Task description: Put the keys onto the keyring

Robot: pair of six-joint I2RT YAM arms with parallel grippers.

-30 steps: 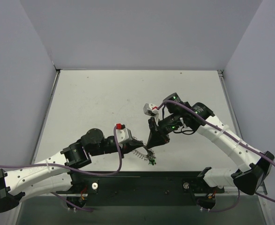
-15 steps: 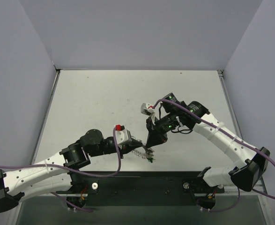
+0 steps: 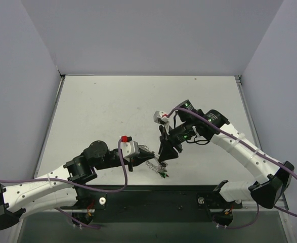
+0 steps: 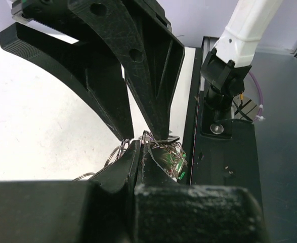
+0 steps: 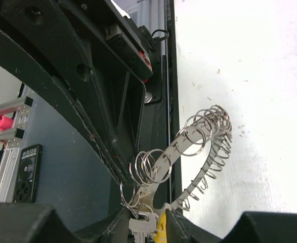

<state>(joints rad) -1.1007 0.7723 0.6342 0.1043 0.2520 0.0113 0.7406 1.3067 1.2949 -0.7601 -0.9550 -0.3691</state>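
The keyring (image 5: 188,147) arcs over the white table (image 5: 249,76), keys (image 5: 140,227) (one yellow-headed) between parted fingers (image 5: 102,229) of the right hand (image 5: 147,221).

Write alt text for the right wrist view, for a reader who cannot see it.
A silvery keyring, a curved band strung with small wire loops, arches over the white table. The left gripper grips its near end, and a yellow-headed key sits inside the right gripper at the bottom edge.

Robotics lab cell: bare grey walls (image 3: 153,35), white table (image 3: 113,106), black base rail (image 3: 153,200), purple cables (image 3: 122,157).
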